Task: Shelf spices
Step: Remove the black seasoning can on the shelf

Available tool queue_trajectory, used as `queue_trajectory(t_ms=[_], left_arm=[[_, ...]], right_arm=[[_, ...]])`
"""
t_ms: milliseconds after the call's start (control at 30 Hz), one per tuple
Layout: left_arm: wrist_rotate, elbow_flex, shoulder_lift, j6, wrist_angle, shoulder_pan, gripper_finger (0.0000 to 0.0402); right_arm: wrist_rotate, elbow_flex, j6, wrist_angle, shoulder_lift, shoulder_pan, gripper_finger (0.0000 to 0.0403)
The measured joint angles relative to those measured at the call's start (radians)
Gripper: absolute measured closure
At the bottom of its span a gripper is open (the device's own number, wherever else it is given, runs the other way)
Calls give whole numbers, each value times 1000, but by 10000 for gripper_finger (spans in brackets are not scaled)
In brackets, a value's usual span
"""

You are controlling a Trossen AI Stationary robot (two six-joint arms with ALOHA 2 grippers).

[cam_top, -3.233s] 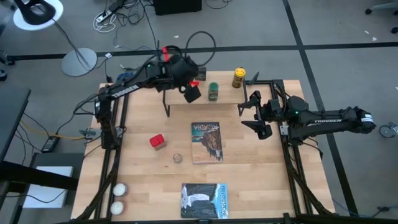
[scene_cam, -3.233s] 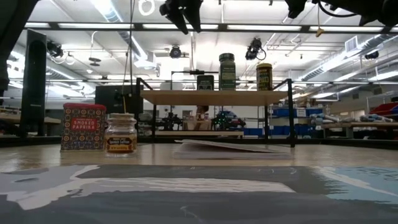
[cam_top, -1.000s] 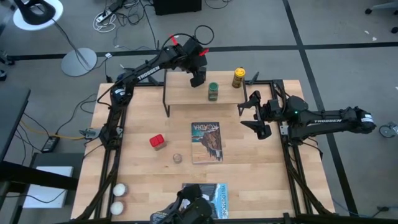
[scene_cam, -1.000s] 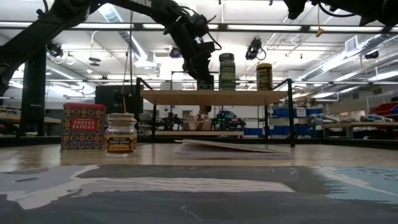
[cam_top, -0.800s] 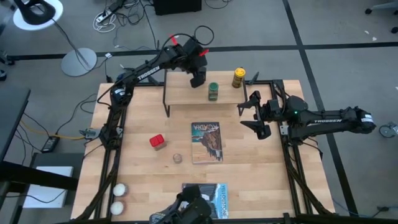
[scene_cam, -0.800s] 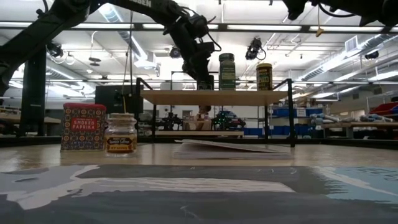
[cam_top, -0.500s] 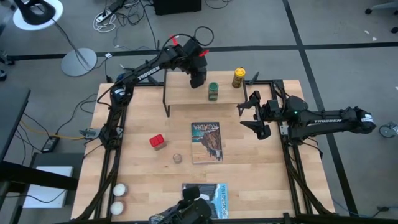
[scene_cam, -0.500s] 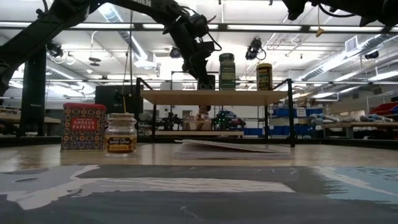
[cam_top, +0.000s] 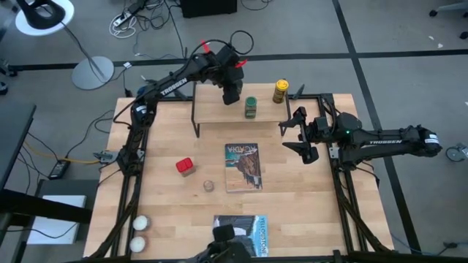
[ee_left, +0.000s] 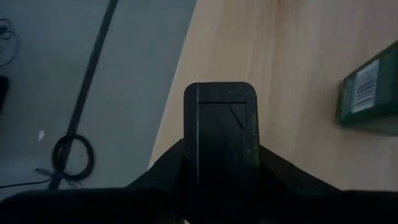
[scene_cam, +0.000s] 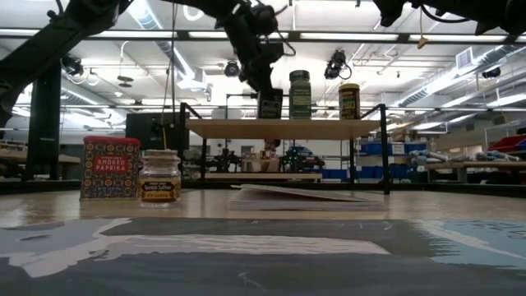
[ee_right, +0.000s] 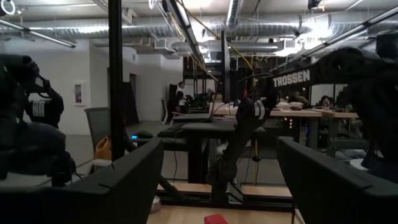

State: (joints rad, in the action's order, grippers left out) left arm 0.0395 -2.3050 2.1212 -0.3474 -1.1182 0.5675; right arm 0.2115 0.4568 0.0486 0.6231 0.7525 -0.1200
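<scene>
Above shelf (cam_top: 219,111), left gripper (cam_top: 232,93) clamping dark tin (scene_cam: 269,104)

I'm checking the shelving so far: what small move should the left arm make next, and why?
Probably slide the dark square tin inward, toward the green jar, then let go. The left gripper clasps it, and the wrist view shows it close to the shelf edge, with floor beyond.

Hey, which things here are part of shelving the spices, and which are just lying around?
Job: low light-wood shelf; dark square tin; green jar; yellow-lidded jar; red tin; tiny pale jar.
Lying about: two magazines; two white balls.
</scene>
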Motion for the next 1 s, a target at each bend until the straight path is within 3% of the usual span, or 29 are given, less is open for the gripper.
queue_trajectory(t_ms=[100,433,633,800,1000], left_arm=[[14,-53,-2,20,-42,-16,279],[98,-47,-168,122,-216,-108,279],[104,-47,-263,240,-308,-245,279],[213,-46,-267,356,-427,-382,279],[283,-44,-265,467,-440,-545,279]], right_arm=[[0,0,0,3,0,0,87],[0,0,5,4,0,0,87],[0,0,16,10,0,0,87],[0,0,29,16,0,0,87],[0,0,38,34,0,8,87]])
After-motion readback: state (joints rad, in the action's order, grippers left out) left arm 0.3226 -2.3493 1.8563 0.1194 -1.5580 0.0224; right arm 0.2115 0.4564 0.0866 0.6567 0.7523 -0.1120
